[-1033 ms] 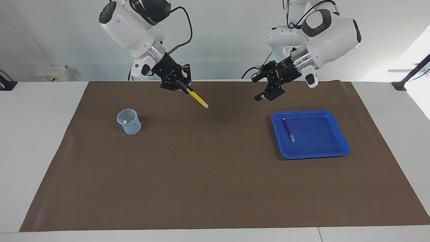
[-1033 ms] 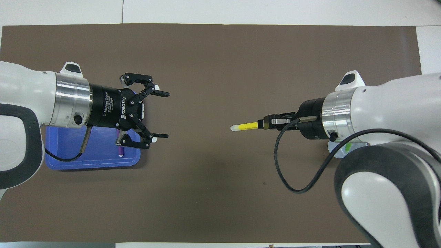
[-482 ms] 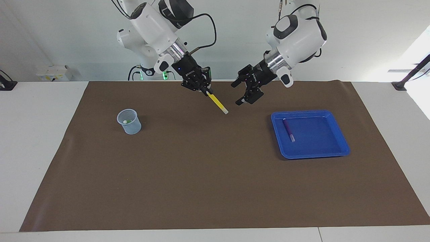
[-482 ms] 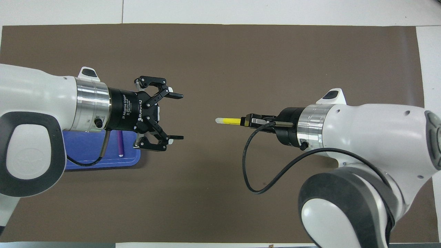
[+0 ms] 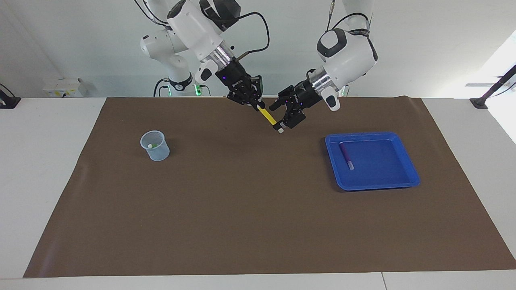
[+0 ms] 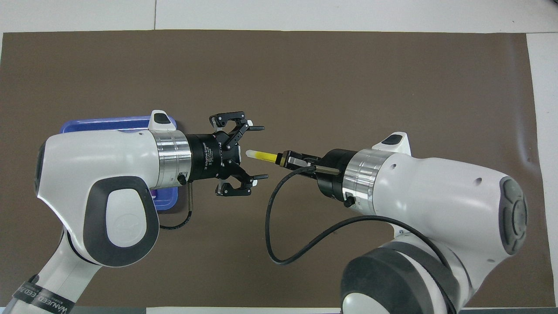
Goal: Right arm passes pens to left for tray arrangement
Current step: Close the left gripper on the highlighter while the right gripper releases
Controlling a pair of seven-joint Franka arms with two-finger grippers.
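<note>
My right gripper (image 5: pixel 258 105) (image 6: pixel 285 158) is shut on the yellow pen (image 5: pixel 268 117) (image 6: pixel 263 155), held up over the mat's middle. The pen's pale end points at my left gripper (image 5: pixel 278 119) (image 6: pixel 262 152), which is open, and that end lies between its two fingers without either one closing on it. The blue tray (image 5: pixel 383 186) (image 6: pixel 104 124) sits toward the left arm's end of the table. The purple pen (image 5: pixel 346 156) lies in it. In the overhead view my left arm hides most of the tray and the purple pen.
A small translucent cup (image 5: pixel 154 146) stands on the brown mat (image 5: pixel 242 209) toward the right arm's end, with a pale green bit showing inside. In the overhead view my right arm hides it. A black cable (image 6: pixel 279 244) loops off the right wrist.
Both arms have swung toward the middle of the mat. The yellow pen's pale end has come in between the left gripper's open fingers. The right gripper's hold is unchanged.
</note>
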